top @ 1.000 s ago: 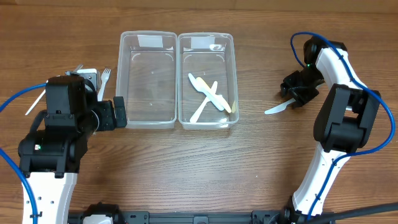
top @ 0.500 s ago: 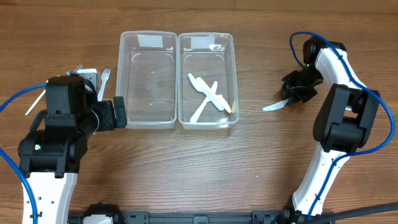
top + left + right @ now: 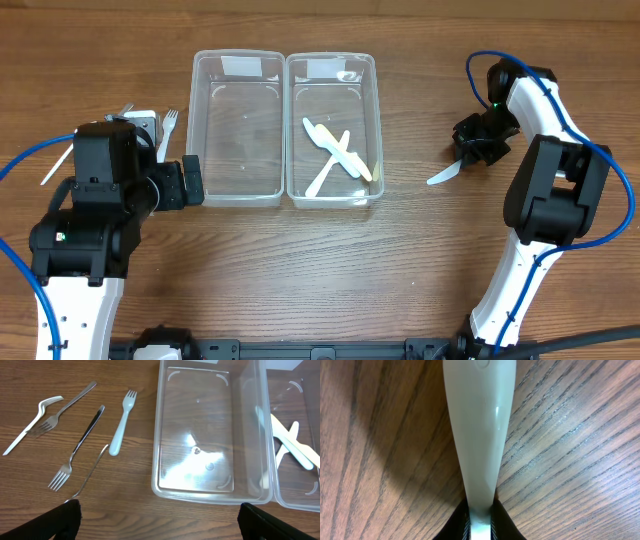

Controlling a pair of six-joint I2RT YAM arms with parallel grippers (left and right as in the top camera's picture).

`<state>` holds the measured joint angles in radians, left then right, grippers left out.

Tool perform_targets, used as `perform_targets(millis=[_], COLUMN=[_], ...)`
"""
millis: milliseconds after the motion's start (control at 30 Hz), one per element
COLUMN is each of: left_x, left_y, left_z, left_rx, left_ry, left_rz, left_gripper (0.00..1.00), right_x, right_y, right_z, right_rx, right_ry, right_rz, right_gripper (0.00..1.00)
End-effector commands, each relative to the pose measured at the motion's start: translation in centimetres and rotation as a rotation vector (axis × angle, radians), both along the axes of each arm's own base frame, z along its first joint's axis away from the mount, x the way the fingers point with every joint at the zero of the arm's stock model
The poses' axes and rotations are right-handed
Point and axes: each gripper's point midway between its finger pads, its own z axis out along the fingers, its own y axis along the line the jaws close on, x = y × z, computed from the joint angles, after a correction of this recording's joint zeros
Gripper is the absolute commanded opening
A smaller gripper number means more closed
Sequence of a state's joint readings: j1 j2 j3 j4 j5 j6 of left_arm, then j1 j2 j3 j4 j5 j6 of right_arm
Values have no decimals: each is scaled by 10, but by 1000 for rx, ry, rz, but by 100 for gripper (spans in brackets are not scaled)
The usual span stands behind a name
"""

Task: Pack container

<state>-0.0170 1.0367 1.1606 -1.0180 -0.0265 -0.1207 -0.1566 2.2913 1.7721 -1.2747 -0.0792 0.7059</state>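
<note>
Two clear plastic containers stand side by side: the left container (image 3: 237, 55) (image 3: 215, 492) holds nothing, and the right container (image 3: 330, 60) holds a few white plastic knives (image 3: 338, 155). My right gripper (image 3: 472, 143) (image 3: 480, 512) is shut on the handle end of another white plastic knife (image 3: 443, 172) (image 3: 479, 420), well to the right of the containers and low over the wood. My left gripper (image 3: 190, 180) (image 3: 160, 522) stands wide open with nothing in it, just off the left container's near-left corner.
Left of the containers lie a white plastic fork (image 3: 120, 425) (image 3: 168, 130), several metal forks (image 3: 75, 455) and a bent one (image 3: 30, 425). Bare wooden table (image 3: 330, 270) runs in front of the containers.
My right gripper has closed on the white knife, whose blade has shifted slightly on the table. The left arm has not moved.
</note>
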Motion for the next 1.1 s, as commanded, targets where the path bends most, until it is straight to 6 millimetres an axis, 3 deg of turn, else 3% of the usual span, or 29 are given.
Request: perform_targets(millis=[0, 100, 200, 367, 433, 500, 567, 633, 733, 867, 1067], left_x=[3, 3, 3, 4, 3, 3, 4, 4, 3, 3, 4], left_y=[3, 3, 3, 3, 3, 3, 3, 3, 3, 3, 3], left_z=[8, 8, 8, 9, 9, 9, 9, 9, 9, 9, 9], left_rx=[10, 10, 10, 10, 10, 9, 9, 9, 9, 9, 9], left_ry=[-21, -21, -21, -24, -24, -24, -24, -24, -23, -23, -24], left_rz=[-3, -2, -3, -3, -2, -3, -3, -3, -3, -2, -3], left_gripper=[100, 100, 100, 100, 100, 100, 100, 100, 100, 100, 100], right_x=[-9, -3, 9, 40, 49, 50, 45, 38, 26, 17, 17], right_y=[-5, -8, -10, 7, 27, 52, 88, 122, 172, 229, 275], right_z=[-12, -4, 17, 100, 151, 190, 224, 242, 246, 227, 160], right_rx=[-27, -46, -81, -117, -134, -141, -143, -131, -97, -52, -19], right_ry=[37, 10, -56, -295, -429, -533, -626, -680, -705, -695, -573], right_rz=[3, 17, 55, 185, 289, 395, 532, 649, 781, 906, 1015], right_gripper=[4, 4, 4, 4, 4, 4, 4, 4, 4, 4, 4])
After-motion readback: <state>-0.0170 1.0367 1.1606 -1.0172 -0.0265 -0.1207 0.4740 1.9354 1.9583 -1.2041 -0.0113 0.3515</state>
